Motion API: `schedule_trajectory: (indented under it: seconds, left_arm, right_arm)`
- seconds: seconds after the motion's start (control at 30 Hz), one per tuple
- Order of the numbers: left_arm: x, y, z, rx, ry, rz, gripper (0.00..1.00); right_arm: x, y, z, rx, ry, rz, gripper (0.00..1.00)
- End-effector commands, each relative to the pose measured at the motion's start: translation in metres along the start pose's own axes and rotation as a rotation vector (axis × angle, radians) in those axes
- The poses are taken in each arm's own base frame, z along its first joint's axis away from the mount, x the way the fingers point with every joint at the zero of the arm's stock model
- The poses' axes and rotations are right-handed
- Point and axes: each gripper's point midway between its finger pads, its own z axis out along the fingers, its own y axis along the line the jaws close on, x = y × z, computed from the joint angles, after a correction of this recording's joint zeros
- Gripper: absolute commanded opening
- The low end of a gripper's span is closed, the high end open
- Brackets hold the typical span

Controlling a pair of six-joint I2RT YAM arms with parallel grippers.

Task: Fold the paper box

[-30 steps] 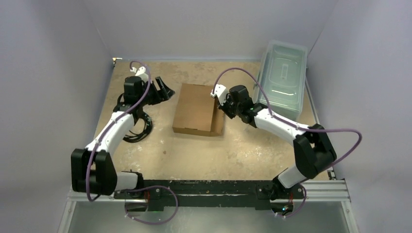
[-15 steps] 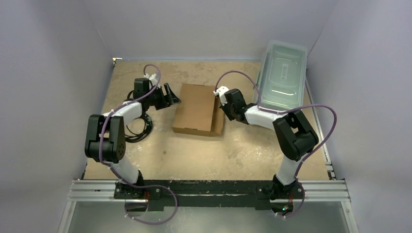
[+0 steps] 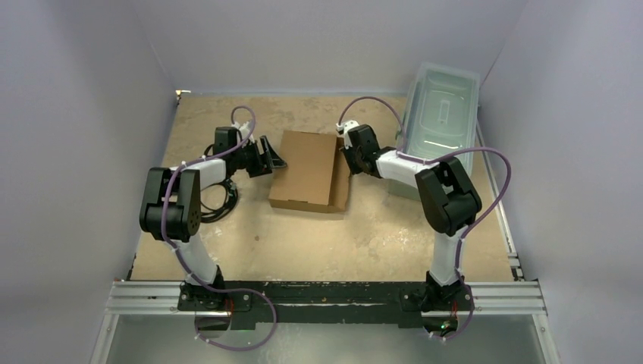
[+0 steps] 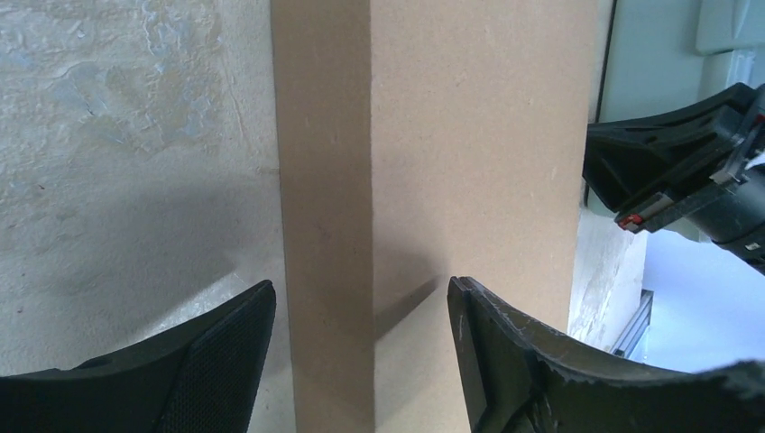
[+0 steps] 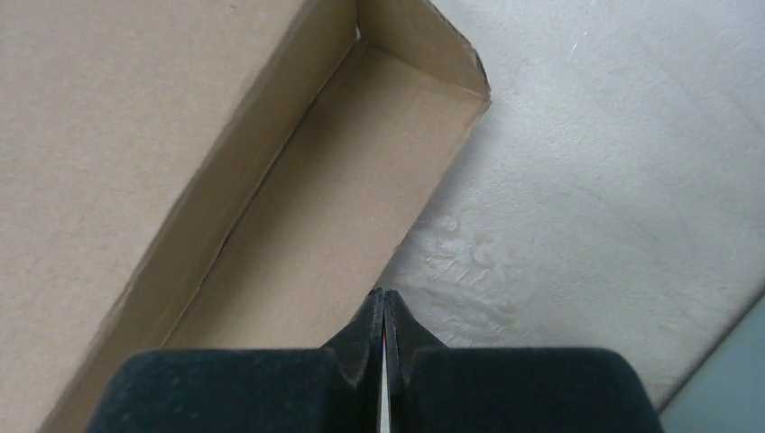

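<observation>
Left hand [image 3: 274, 158] closer | paper box [image 3: 303, 168] long axis near-far, opening right

One box [image 3: 307, 171]. One clear bin [image 3: 440, 114]. Two arms: left arm [image 3: 170, 208], right arm [image 3: 447, 201]. Two grippers, one per arm: left gripper [image 3: 279, 161], right gripper [image 3: 343, 159]. Two purple cables [image 3: 500, 163], one along each arm. One black cable coil [image 3: 216, 203]. One surface [image 3: 318, 243] under them all
</observation>
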Motion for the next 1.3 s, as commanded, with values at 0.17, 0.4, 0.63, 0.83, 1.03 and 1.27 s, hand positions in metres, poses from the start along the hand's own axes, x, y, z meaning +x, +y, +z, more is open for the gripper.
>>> schedule_trajectory:
  seconds: [0.17,0.4,0.63,0.83,1.03,1.27]
  left_arm:
    - [-0.014,-0.012,0.002,0.069,-0.016,0.014,0.62]
    - [-0.005,-0.011,0.008,0.083,0.027,-0.002,0.46]
    - [0.006,-0.017,0.014,0.102,0.071,0.004,0.36]
    - [0.012,-0.024,0.016,0.111,0.088,0.02,0.36]
    - [0.013,-0.026,0.014,0.109,0.085,0.017,0.39]
    - [0.012,-0.029,0.009,0.108,0.067,-0.002,0.42]
  right_arm:
    - [-0.003,0.008,0.001,-0.111,0.04,0.171,0.0]
    - [-0.021,0.041,-0.008,-0.313,-0.004,0.2,0.0]
    - [-0.053,0.061,-0.028,-0.417,-0.12,0.141,0.0]
    - [-0.054,0.076,-0.029,-0.436,-0.123,0.096,0.0]
    - [-0.07,0.068,-0.041,-0.409,-0.186,0.055,0.0]
    - [-0.069,0.055,-0.05,-0.363,-0.184,-0.084,0.0]
